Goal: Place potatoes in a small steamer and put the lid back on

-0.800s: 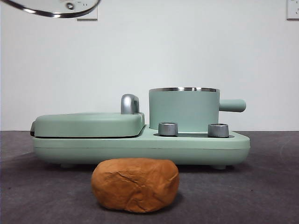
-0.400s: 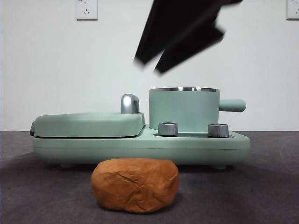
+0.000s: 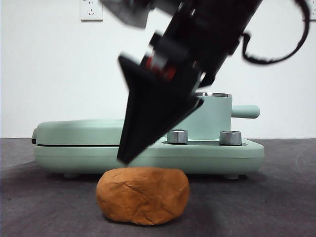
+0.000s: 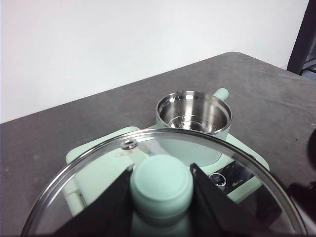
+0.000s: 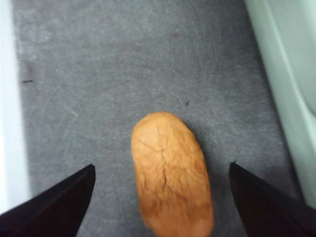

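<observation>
Reaching for the potato is the step in hand, judging by how things lie: the steamer stands uncovered and nothing is in it yet.

Front view: the right claw (image 3: 129, 157) slants down from the upper right, big and dark, its tip just above the potato (image 3: 142, 195) and not touching it. The potato lies on the grey table (image 3: 276, 207) near the front edge, in front of the mint-green cooker base (image 3: 148, 155). The small steamer (image 3: 217, 116) sits on the right end of that base, half hidden behind the arm, its side handle pointing right. The flat griddle (image 3: 79, 132) takes the left end.

Left wrist view: the left claw (image 4: 162, 190) is clamped on the green knob of the lid (image 4: 89, 197), held high over the cooker. Below it the steamer's steel bowl shows bare and shining, with open room above its rim.

Right wrist view: the jaws stand wide apart, one on each side of the potato, which lies lengthwise between them with bare table all round. The cooker's pale edge runs close on one side.

The next move calls, I judge, for lowering until the jaws straddle the lump's narrow width, then closing gently. The lump looks about as wide as the pot, so it must be lowered squarely inside the rim.
</observation>
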